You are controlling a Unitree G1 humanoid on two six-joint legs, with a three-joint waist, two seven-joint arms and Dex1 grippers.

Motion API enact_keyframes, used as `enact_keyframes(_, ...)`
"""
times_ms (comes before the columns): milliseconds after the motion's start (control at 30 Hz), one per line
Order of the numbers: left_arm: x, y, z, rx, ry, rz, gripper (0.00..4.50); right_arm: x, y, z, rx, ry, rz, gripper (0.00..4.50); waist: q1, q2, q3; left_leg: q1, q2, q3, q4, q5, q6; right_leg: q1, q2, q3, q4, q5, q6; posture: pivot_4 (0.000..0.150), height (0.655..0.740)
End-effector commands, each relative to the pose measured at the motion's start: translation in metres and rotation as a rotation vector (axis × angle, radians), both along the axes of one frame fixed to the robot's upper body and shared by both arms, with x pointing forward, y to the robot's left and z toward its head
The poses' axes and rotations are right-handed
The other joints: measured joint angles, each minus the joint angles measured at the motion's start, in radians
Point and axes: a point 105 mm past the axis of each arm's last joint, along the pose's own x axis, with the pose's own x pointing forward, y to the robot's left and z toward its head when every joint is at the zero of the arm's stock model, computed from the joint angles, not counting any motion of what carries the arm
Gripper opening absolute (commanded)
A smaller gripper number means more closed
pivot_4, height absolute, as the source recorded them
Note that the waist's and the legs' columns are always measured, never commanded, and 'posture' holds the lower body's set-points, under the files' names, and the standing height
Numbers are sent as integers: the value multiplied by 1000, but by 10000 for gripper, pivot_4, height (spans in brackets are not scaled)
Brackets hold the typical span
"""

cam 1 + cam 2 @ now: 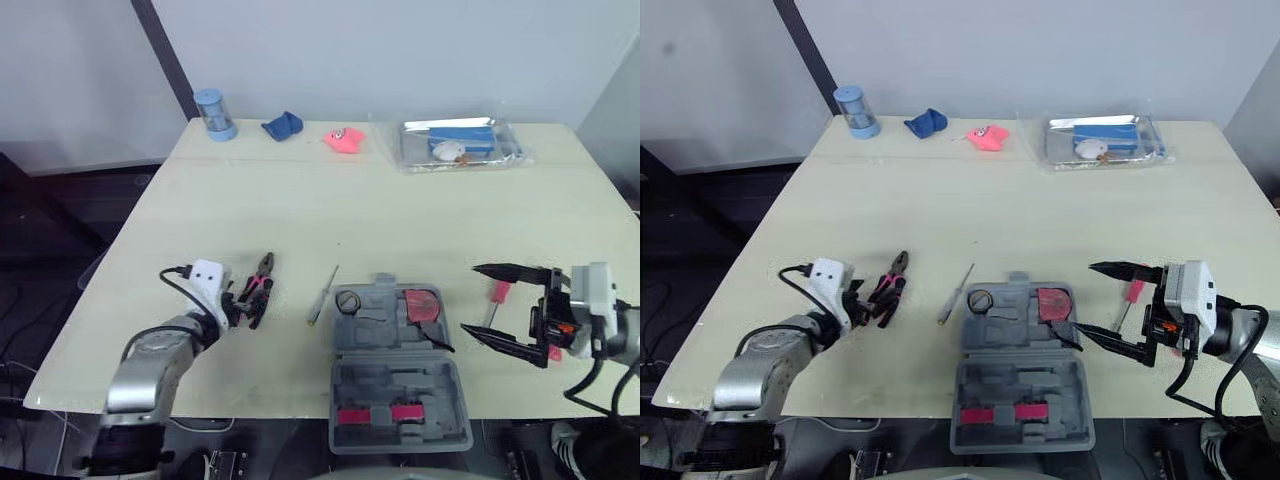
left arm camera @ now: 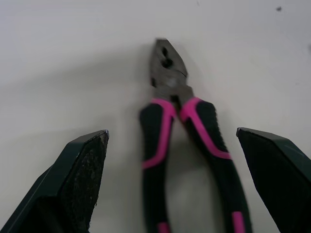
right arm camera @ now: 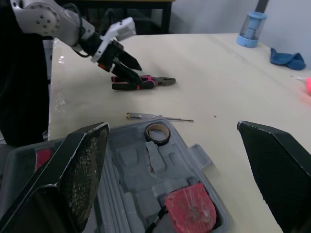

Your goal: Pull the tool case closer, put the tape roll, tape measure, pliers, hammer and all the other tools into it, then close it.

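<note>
Your left gripper [image 2: 172, 132] is spread open, straddling the pliers [image 2: 181, 99] handles on the table [image 1: 400, 220]. Your right gripper [image 1: 470, 298] gapes empty beside the open tool case [image 1: 400, 400].

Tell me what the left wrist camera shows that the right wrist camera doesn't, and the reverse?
Left wrist: the pliers up close, lying between the left gripper's open fingers. Right wrist: the open tool case with a tape roll and red tape measure inside, a screwdriver beside it. Both: the pliers on the pale table.
</note>
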Motion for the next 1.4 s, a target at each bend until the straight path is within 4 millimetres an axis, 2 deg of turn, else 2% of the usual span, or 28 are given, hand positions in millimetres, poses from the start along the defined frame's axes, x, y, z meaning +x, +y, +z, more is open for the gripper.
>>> enact_keyframes(33, 6, -2, 6, 20, -35, 4, 45000, -1, 3, 6, -3, -30, 13, 44455, 1, -1, 0, 0, 0, -1, 0, 0, -1, 0, 0, 0, 0, 0, 0, 1500, 7400)
enact_keyframes(200, 7, 0, -4, 25, -10, 38, 45000, -2, 5, 7, -2, -31, 20, 44455, 1, -1, 0, -1, 0, -1, 0, 1, -1, -1, 0, 0, 0, 0, 0, 1500, 7400)
enact_keyframes(533, 18, -4, -4, 17, -37, 42, 45000, -6, 6, 10, 12, -29, 36, 44455, 2, -1, 0, -1, 0, -1, 0, 1, -1, -1, 0, -1, 1, 0, 0, 1500, 7400)
enact_keyframes(633, 20, -5, -7, 23, -36, 48, 37241, -6, 6, 10, 15, -30, 42, 45000, 2, -1, 0, -1, 0, -1, 0, 1, -1, -1, 0, -1, 1, 0, 0, 1500, 7400)
enact_keyframes(733, 20, -4, -7, 33, -38, 47, 25079, -6, 6, 10, 14, -28, 44, 45000, 1, -1, 0, -1, 0, -1, 0, 1, -1, -1, 0, -1, 1, 0, 0, 1500, 7400)
enact_keyframes(900, 22, -2, 1, 85, -80, 0, 25114, -6, 4, 8, 5, -19, 49, 45000, 1, -1, 0, -1, 0, -1, 0, 1, -1, -1, 0, -1, 1, 0, 0, 1500, 7400)
enact_keyframes(1000, 21, -1, 14, 107, -128, -74, 25113, -3, 2, 5, -26, -16, 35, 45000, 0, -1, 1, -1, 0, -1, 0, 1, -1, -1, 0, -1, 1, 0, 0, 1500, 7400)
enact_keyframes(1133, 17, -7, 41, 194, -131, -337, 25113, 0, 2, -1, -77, 30, 28, 45000, 0, -3, 2, -2, 0, -2, 0, 1, -2, -1, 0, -2, 1, 0, 0, 1500, 7400)
enact_keyframes(1233, 17, -22, 61, 187, -125, -508, 25112, 7, 3, -5, -122, 40, 12, 45000, 4, -4, 3, -2, 0, -2, 1, 2, -3, -1, 0, -4, 0, 0, 0, 1500, 7400)
enact_keyframes(1400, 11, -58, 79, 189, -88, -788, 25112, 16, 11, -2, -167, 23, 19, 45000, 1, -4, 4, -4, -1, -3, 2, 2, -3, -1, 0, -7, 0, 0, 0, 1500, 7400)
